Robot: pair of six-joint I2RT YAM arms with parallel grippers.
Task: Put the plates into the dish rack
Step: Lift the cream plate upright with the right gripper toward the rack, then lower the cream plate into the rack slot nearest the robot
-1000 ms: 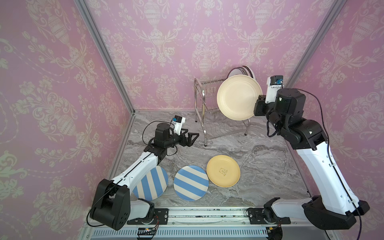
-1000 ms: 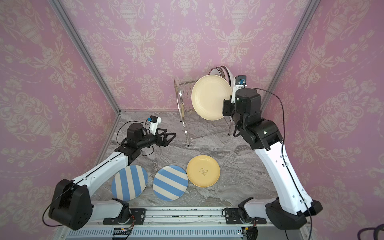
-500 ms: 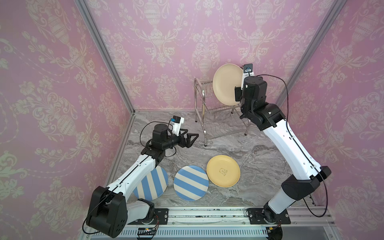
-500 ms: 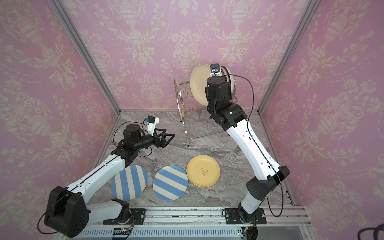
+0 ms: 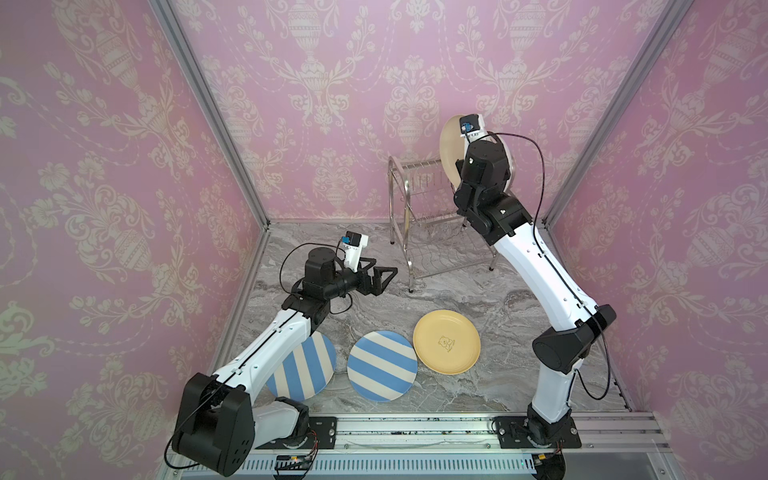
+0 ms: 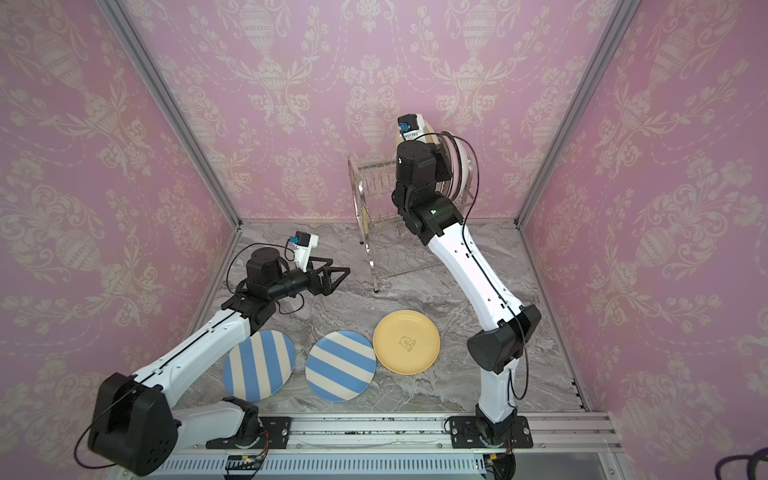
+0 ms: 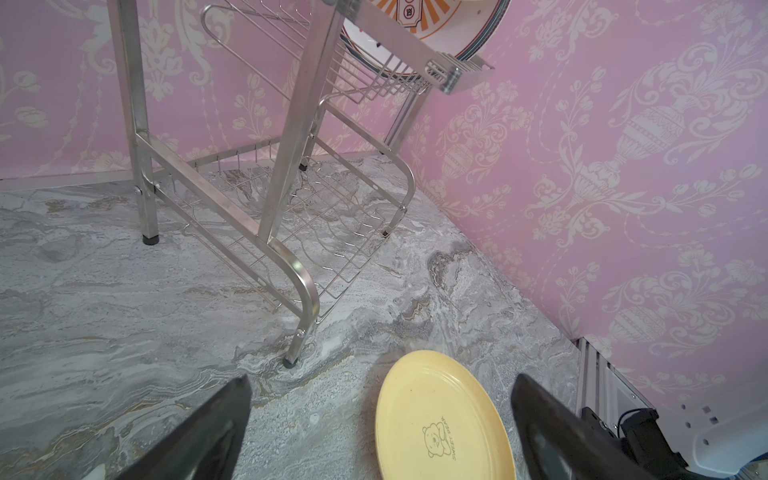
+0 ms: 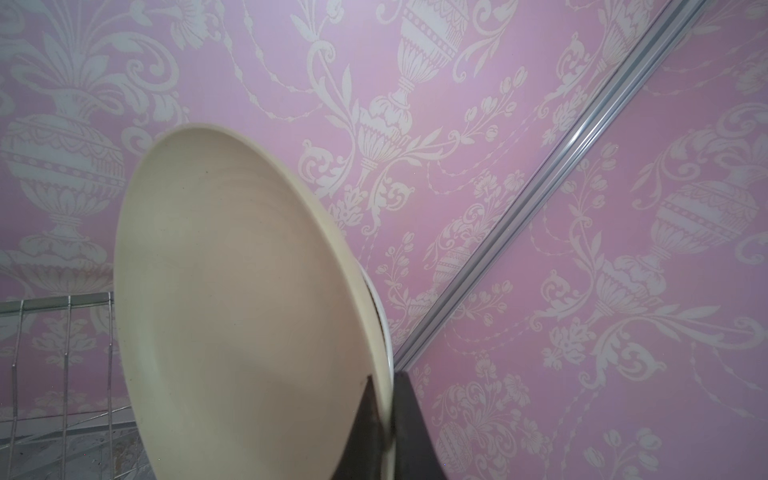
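Note:
My right gripper (image 8: 384, 378) is shut on the rim of a beige plate (image 8: 232, 316), held upright and edge-on over the upper tier of the dish rack (image 5: 401, 199), right beside plates standing there (image 6: 457, 166). One of those is white with an orange sunburst (image 7: 415, 20). My left gripper (image 5: 384, 276) hovers open and holds nothing, well above the table in front of the rack. Two blue-and-cream striped plates (image 5: 305, 365) (image 5: 382, 365) and a yellow plate (image 5: 446, 340) lie flat near the front edge.
Pink papered walls close in on three sides, and a metal corner post (image 8: 540, 199) stands to the right of the rack. The rack's lower wire shelf (image 7: 316, 216) sits near the table. A mounting rail (image 5: 415, 428) runs along the front.
The right arm carried the beige plate from in front of the rack up and back to the upper tier, turning it edge-on. The left arm barely moved.

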